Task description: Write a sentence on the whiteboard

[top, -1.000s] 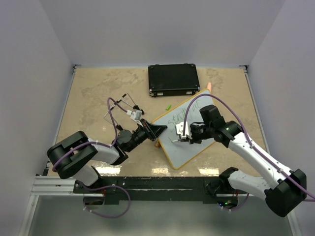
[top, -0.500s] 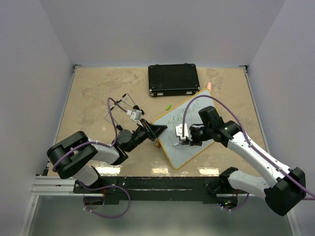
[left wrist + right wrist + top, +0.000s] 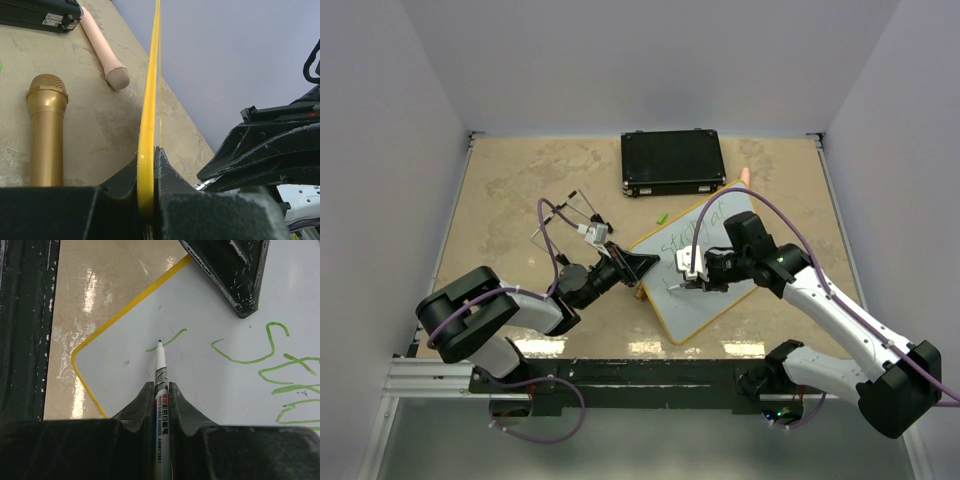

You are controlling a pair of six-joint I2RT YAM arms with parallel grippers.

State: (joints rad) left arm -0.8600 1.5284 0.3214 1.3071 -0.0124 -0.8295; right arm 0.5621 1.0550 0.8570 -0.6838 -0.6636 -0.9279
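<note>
— Left tool: is it clenched on anything?
— Yes; it pinches the yellow rim of the whiteboard at the board's left edge; in the wrist view the rim sits tight between both fingers.
— And the right tool?
— Clamped on a marker; the tip meets the white panel on a short green stroke.
— Where is the board?
— Held up above the counter, just on the near side of the black case, turned diagonally; the sentence runs in green across the half nearer that case.
— What else is about?
— A pink microphone lies just beside the case; a gold microphone lies farther from it; a small green piece sits near the case's front edge.
</note>
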